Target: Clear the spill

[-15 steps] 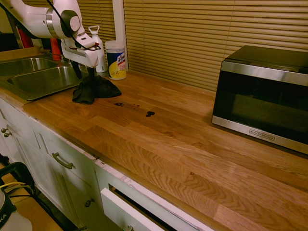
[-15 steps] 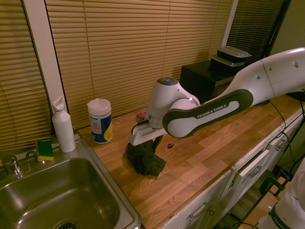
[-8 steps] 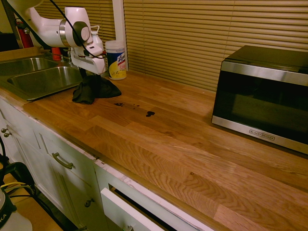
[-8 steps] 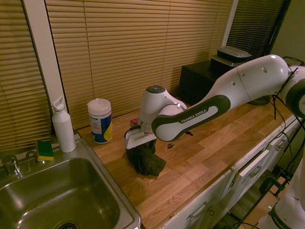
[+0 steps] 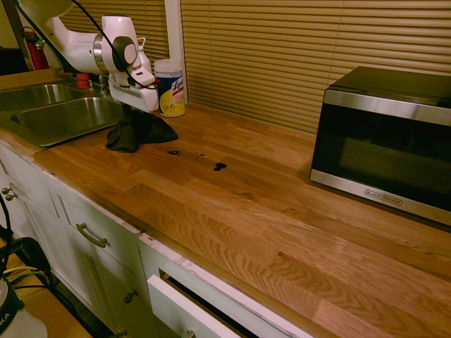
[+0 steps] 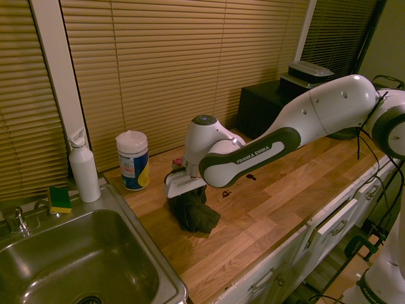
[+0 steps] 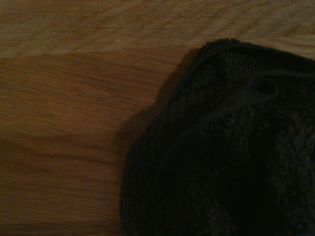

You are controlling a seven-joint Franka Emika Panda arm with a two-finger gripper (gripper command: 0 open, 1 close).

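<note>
The spill is a few small dark blotches on the light wood counter: one blotch (image 5: 220, 166) and smaller specks (image 5: 174, 152) to its left, seen from the other side as a speck (image 6: 226, 194). A crumpled black cloth (image 5: 137, 134) (image 6: 196, 215) lies between the spill and the sink. My gripper (image 5: 134, 118) (image 6: 188, 196) is pressed down into the top of this cloth. The cloth hides how it stands. In the wrist view the cloth (image 7: 236, 147) fills the right half, with bare wood beside it.
A steel sink (image 5: 56, 116) (image 6: 76, 266) lies just past the cloth. A wipes canister (image 5: 170, 86) (image 6: 133, 159), a white bottle (image 6: 83, 168) and a sponge (image 6: 60, 199) stand by the blinds. A microwave (image 5: 384, 141) sits at the counter's far end.
The gripper has turned and come down from just above the cloth into its top. The cloth and the spill lie where they were.
</note>
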